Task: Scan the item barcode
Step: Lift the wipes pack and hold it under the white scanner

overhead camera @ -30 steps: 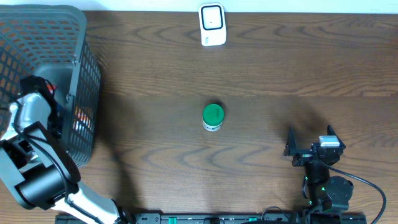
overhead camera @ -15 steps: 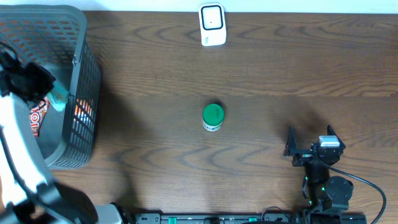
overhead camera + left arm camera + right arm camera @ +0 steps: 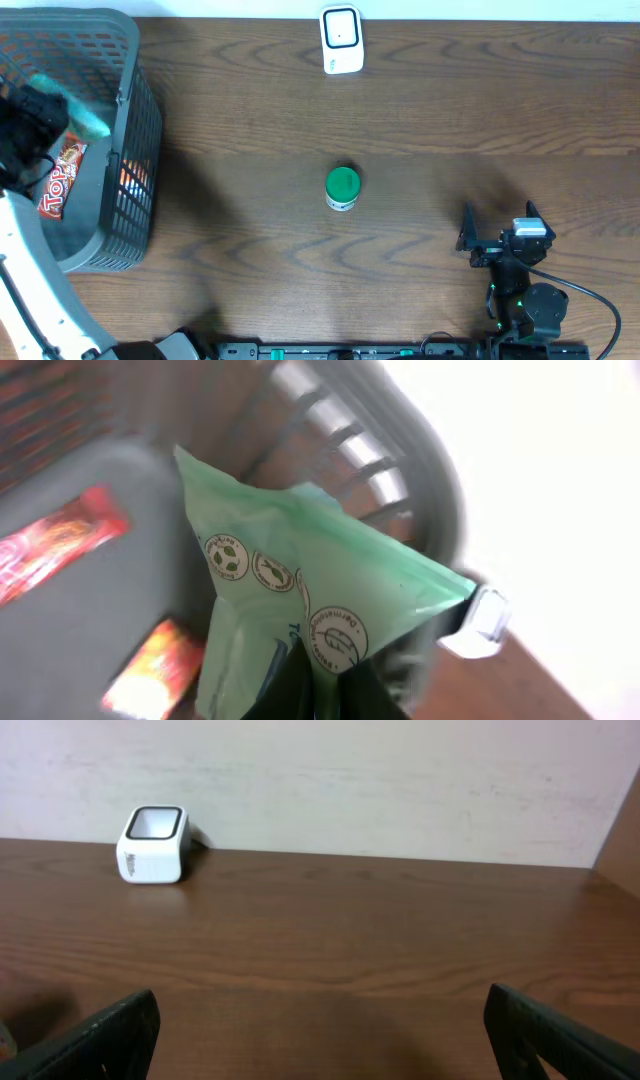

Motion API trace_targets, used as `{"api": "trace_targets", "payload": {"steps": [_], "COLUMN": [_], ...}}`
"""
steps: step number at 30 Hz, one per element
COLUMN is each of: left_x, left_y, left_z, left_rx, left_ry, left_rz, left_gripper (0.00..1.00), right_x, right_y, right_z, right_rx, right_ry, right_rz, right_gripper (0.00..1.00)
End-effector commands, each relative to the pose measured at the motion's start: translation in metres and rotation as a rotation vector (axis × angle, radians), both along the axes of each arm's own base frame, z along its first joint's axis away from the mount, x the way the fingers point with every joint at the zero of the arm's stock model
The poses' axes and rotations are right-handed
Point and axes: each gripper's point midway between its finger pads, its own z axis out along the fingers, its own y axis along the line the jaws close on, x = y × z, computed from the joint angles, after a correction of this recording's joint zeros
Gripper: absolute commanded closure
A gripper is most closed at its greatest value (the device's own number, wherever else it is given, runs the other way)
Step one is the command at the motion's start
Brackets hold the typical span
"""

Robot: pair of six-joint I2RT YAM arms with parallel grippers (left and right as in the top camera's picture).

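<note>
My left gripper hangs above the grey mesh basket at the table's left end. It is shut on the lower edge of a light green pouch. In the left wrist view the pouch fans out above the pinching jaws, and printed round leaf emblems show on it; no barcode is visible. A white scanner stands at the far edge, also seen in the right wrist view. My right gripper rests near the front right, open and empty.
A small tub with a green lid stands mid-table. Red snack packets lie on the basket floor; its rim rises behind the pouch. A pale wall runs behind the table's far edge.
My left arm has risen out of the basket with the green pouch and swung toward the far left. The red packet below is now uncovered. The right arm has stayed still.
</note>
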Motion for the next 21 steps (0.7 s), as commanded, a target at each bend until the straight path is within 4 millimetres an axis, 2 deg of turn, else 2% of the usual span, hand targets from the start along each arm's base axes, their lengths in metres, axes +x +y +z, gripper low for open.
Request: {"api": "trace_targets", "payload": {"steps": [1,3,6,11,12,14,21], "left_x": [0.003,0.003,-0.004,-0.015,-0.022,-0.029,-0.039], "left_y": [-0.044,-0.069,-0.097,-0.148,-0.169,-0.192,-0.282], "left_z": [0.047,0.073,0.090,0.097,0.100,0.102,0.086], "left_rx": [-0.081,-0.113,-0.156,-0.129,-0.116,-0.106,-0.118], "left_ry": [-0.198,-0.321,-0.397,-0.483,-0.529,-0.573,-0.621], "left_rz": [-0.231,-0.400,-0.562,-0.824,-0.933,-1.044,-1.349], "left_gripper": [0.93,0.93,0.93,0.93,0.93,0.93,0.93], "right_x": [0.000,0.000,0.000,0.000,0.000,0.000,0.000], "right_y": [-0.001,-0.001,-0.001,-0.001,-0.001,-0.001,-0.001], "right_z": [0.000,0.000,0.000,0.000,0.000,0.000,0.000], "right_rx": [0.012,0.012,0.012,0.012,0.012,0.012,0.012], "right_ry": [0.000,0.000,0.000,0.000,0.000,0.000,0.000], "right_rz": [-0.008,-0.008,-0.008,-0.008,-0.008,-0.008,-0.008], "right_gripper": [0.01,0.01,0.01,0.01,0.01,0.01,0.01]}}
